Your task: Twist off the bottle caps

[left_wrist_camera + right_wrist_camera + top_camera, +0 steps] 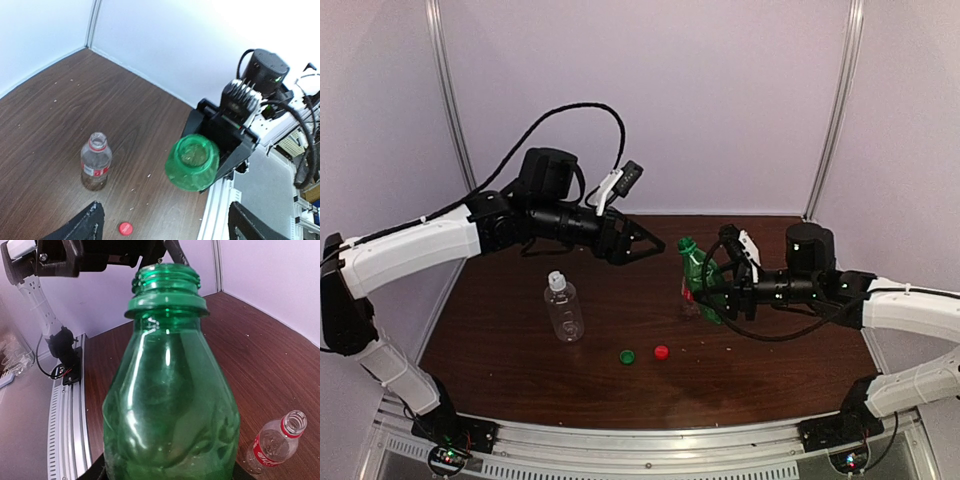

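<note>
Green bottle [698, 272] sits right of centre in the top view, neck tipped toward the upper left. Your right gripper [715, 288] is clamped around its body. Its mouth is open with the threads bare, and it looks empty through the wall in the right wrist view. You cannot tell whether its base touches the table [770, 370].

The red-label bottle [95, 162] stands on the table at lower left of the left wrist view. It is uncapped, has a red ring at the neck, and looks empty. From above it is mostly hidden behind the green bottle.

The clear bottle [564, 308] stands left of centre in the top view, well apart from the other two, with the white cap [556, 280] on it.

The green cap [627, 356] and red cap [661, 352] lie near each other, not touching, at lower centre of the top view.

Your left gripper [650, 245] hangs above the table at centre, just left of the green bottle's mouth. Its fingers [82, 225] are spread wide and hold nothing. They sit at the bottom corners of the left wrist view, with the red cap between them.
</note>
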### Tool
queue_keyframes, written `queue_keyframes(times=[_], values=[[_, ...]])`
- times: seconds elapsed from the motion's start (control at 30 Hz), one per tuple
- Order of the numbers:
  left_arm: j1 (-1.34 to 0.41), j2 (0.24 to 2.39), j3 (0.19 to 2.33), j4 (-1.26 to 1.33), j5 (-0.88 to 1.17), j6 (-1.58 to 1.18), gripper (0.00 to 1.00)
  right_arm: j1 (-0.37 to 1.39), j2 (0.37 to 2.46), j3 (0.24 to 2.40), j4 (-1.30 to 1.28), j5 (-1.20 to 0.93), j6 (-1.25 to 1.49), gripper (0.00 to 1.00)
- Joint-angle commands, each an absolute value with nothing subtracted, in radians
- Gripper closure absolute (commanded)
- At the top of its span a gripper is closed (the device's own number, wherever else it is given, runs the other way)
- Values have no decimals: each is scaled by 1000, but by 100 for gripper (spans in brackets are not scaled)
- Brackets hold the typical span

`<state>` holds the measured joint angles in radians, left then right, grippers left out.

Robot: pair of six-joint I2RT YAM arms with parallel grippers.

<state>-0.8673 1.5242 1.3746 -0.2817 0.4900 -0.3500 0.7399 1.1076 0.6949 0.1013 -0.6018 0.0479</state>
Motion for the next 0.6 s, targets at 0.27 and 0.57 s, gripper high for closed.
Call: queue_keyframes(times=[0.27,0.57], values=[[-863,1681,1552,-150,756,-481,19,741,1164,769,161,-729,51,46],[-867,1720,1565,-162,803,-497,42,741,1181,773,181,-726,62,46]])
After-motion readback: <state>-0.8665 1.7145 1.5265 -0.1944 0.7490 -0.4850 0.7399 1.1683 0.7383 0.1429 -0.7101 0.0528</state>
